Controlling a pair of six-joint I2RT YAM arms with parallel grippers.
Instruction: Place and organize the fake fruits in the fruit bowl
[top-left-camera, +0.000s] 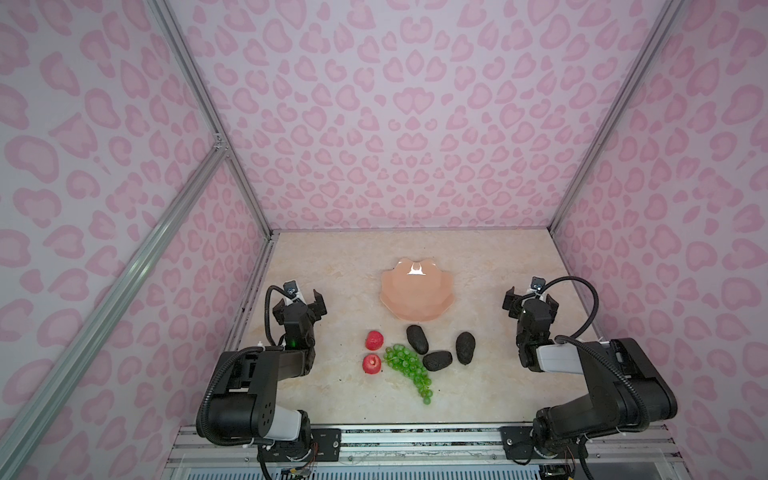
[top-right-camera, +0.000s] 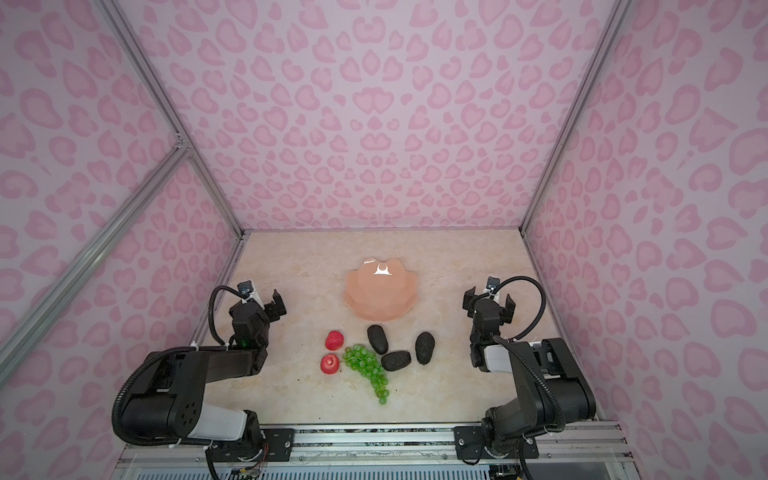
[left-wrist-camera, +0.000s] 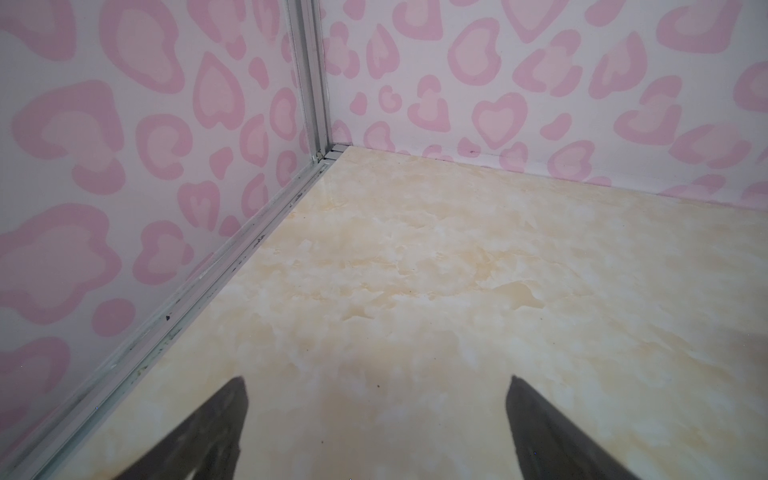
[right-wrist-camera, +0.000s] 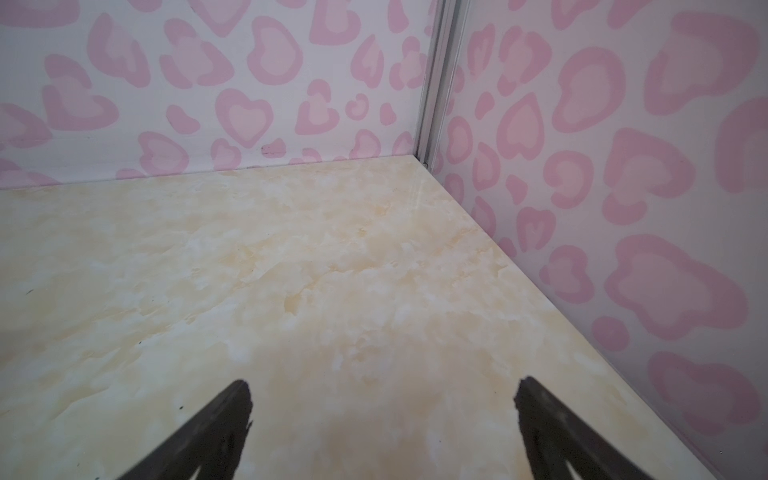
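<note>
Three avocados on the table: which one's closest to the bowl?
The leftmost avocado, just short of the fruit bowl rim. The middle avocado and the right avocado lie farther off.

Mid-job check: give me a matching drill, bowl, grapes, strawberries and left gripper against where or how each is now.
Things:
1. glossy peach-pink scalloped fruit bowl
2. translucent green grape bunch
3. two small red strawberry-like fruits
4. left gripper

States:
A. open, above bare beige marbled table
B. left-arm side of the grapes
C. empty
D. tail pointing toward the robot's base

Pairs: 1-C, 2-D, 3-B, 4-A
</note>
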